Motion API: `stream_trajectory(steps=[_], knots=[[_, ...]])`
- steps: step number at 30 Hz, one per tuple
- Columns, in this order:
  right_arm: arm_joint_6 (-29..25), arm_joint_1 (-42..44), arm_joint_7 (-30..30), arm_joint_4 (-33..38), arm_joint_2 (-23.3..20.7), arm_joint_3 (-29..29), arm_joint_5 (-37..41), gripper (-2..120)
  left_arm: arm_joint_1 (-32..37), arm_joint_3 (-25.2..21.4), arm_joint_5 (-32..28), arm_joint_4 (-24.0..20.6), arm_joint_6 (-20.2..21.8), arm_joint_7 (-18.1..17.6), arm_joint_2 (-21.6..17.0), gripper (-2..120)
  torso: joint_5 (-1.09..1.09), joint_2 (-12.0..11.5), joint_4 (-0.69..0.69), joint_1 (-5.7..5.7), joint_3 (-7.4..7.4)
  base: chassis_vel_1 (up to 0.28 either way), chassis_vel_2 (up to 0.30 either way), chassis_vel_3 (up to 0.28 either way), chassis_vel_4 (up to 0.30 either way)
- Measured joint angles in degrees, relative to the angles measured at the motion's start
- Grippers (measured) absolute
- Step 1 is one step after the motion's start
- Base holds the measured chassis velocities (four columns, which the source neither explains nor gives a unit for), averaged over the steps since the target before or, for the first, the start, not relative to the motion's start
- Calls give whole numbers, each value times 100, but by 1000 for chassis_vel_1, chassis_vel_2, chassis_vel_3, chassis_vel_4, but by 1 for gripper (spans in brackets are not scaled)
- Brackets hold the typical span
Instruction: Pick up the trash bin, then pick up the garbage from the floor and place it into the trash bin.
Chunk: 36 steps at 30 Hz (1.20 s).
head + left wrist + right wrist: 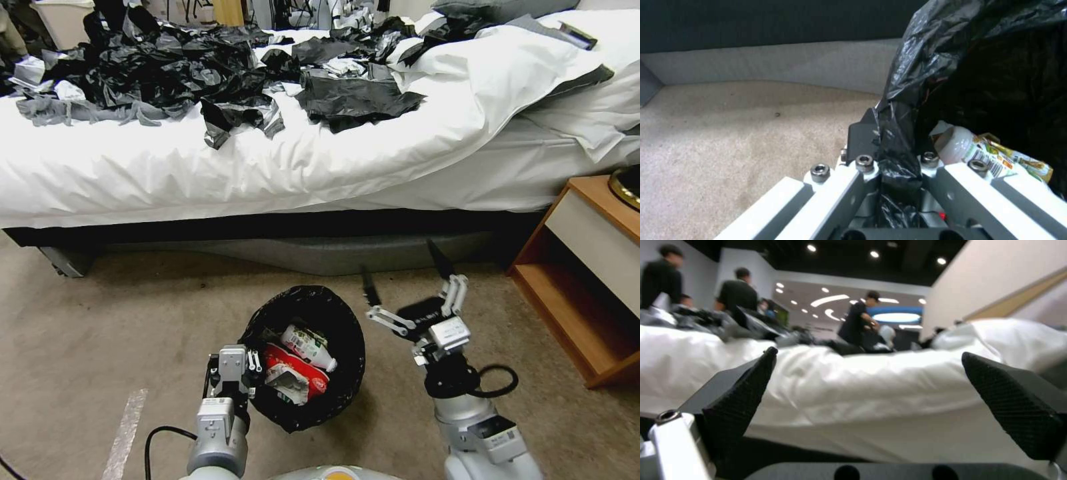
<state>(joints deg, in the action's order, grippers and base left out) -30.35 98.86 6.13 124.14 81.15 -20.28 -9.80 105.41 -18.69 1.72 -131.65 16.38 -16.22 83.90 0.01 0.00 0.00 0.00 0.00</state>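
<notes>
The trash bin, lined with a crinkly black bag, sits low in the head view in front of the bed. My left gripper is shut on its near-left rim; the left wrist view shows the black bag rim pinched in my left gripper. Garbage lies inside the bin: a white green-labelled bottle and a red wrapper. My right gripper hangs open and empty just right of the bin, pointing at the bed, its black fingers wide apart.
A white bed spans the back, with a heap of black and grey plastic sheets on top. A wooden nightstand stands at the right. Beige carpet lies to the left, with a tape strip.
</notes>
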Motion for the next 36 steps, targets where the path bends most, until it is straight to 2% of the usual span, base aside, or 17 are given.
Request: stream_trajectory(steps=[8, 13, 21, 36], knots=[[-259, 187, 151, -341, 57, -218, 89, 100, 23, -12, -44, -74, 0, -1, -5, 1, 0, 0, 0, 0, 0, 0, 0, 0, 0], [-281, 177, 176, -368, -3, -286, 358, 100, 34, 6, -27, -114, 0, 11, 16, 1, -1, 0, 0, 0, 0, 0, 0, 0, 0], [-281, 107, 156, -497, 55, -257, 361, 100, 87, 8, 4, -220, 0, 33, 32, 1, 0, 0, 0, 0, 0, 38, 34, 35, 32], [-339, 194, -9, -373, 12, -324, 204, 100, 140, -23, 18, -411, 1, 50, 53, 1, 0, 0, 1, 0, 0, 98, 95, 100, 91]])
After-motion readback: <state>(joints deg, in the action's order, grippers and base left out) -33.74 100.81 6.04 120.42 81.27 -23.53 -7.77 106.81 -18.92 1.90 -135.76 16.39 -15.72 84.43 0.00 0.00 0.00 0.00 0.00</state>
